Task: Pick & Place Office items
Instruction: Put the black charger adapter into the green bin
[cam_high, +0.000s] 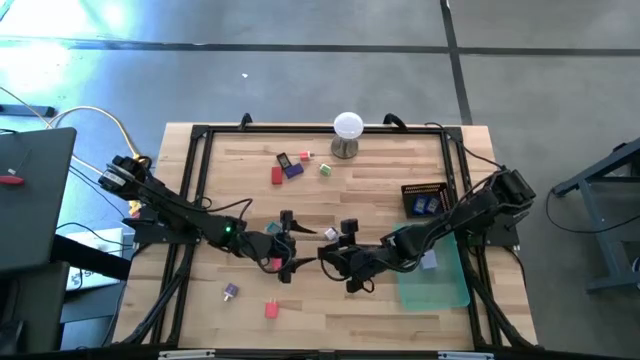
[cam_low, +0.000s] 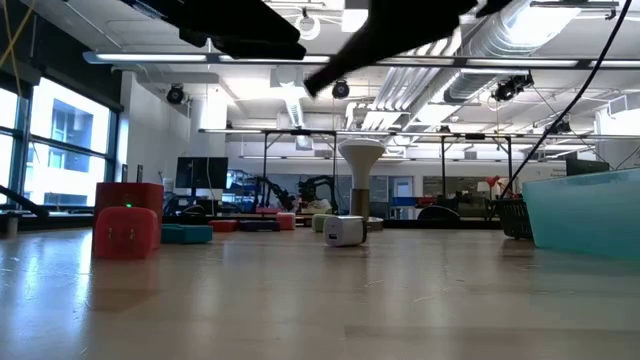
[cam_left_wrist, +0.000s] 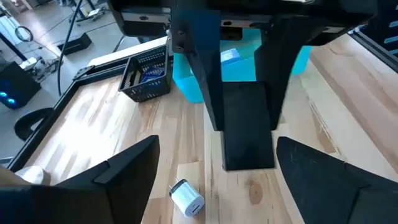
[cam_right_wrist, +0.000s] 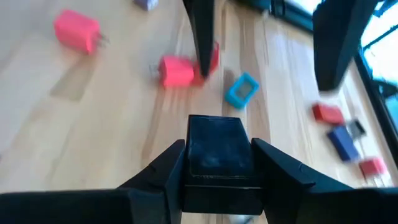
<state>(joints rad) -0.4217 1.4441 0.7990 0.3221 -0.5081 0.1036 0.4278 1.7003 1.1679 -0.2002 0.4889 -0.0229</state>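
Clamping a black block (cam_right_wrist: 216, 149) between its fingers, the right tool (cam_right_wrist: 217, 163) hovers over mid-bench; the piece looks rigid, light and smooth, so flat-side pressure suits it. Facing it, the left tool (cam_left_wrist: 214, 165) is spread apart above a white plug (cam_left_wrist: 187, 198). Red plugs (cam_right_wrist: 177, 70) lie just beyond on the bench (cam_high: 400, 310).

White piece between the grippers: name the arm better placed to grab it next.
Left. The left gripper is open with the white piece just ahead; the right gripper is shut on a black block.
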